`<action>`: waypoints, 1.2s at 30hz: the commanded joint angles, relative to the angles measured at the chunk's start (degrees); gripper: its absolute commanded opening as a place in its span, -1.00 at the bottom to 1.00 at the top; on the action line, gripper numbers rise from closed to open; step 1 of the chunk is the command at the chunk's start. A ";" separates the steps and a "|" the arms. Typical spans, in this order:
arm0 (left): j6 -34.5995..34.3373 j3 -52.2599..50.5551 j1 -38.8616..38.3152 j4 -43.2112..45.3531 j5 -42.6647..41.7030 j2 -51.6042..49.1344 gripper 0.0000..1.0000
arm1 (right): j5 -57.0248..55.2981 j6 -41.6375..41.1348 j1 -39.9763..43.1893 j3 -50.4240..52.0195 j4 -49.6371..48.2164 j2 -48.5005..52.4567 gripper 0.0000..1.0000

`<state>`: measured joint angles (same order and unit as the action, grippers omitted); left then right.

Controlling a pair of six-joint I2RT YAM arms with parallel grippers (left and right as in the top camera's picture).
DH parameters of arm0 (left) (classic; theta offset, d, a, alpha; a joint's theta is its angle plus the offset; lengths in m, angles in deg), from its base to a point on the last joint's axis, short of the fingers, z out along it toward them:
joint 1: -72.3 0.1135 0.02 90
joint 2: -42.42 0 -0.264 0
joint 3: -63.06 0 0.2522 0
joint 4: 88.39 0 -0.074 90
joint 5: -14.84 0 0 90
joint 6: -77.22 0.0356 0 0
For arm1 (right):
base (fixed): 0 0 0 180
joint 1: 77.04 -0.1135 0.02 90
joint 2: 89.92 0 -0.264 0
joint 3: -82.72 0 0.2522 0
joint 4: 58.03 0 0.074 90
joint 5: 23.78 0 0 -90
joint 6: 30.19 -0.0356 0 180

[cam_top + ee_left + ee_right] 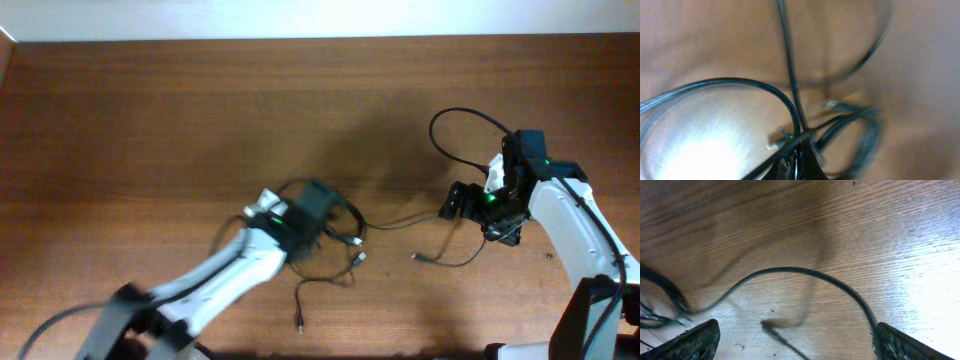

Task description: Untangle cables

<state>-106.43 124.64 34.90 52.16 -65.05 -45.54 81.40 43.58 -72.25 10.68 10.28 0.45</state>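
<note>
Overhead, I saw the cables (345, 238) bunched in a small knot of loops on the table (150, 120), touching or just beside the left claw (325, 205), which showed blurred. From that knot one thin strand ran away from the left claw toward the right claw (450, 203). Another trailed off toward the near table edge, ending in a small plug (299, 322) well apart from the left claw. A second plug (416, 257) lay farther from the left claw, on the side where the right claw stood. Through the left wrist camera the left claw (797, 167) sat closed tight at the bottom of the picture, with several blurred strands of the cables (790, 75) crossing right at its tip; whether one was pinched there I could not tell. Through the right wrist camera the right claw (797, 340) stood wide, its fingers (690, 340) far apart and holding nothing, while one strand of the cables (790, 270) arched over the wood between them.
</note>
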 commanded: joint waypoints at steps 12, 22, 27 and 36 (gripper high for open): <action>28.76 2.82 13.22 -30.42 -2.84 9.14 0.31 | 0.68 1.07 -0.26 0.09 -0.15 -1.07 0.97; 33.35 2.80 13.29 -1.81 1.84 6.16 0.60 | 0.70 2.12 -0.28 0.09 -1.27 -1.07 0.97; 60.37 2.80 14.86 -0.81 9.11 -4.09 0.48 | 0.70 2.12 -0.28 0.09 -0.74 -1.07 0.97; 61.18 7.08 18.34 -4.13 2.56 -8.22 -1.00 | 1.33 2.19 -0.26 -5.49 4.85 -6.47 0.97</action>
<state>-45.86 128.31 50.63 51.50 -58.52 -56.86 81.33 45.24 -72.27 8.74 14.28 -1.10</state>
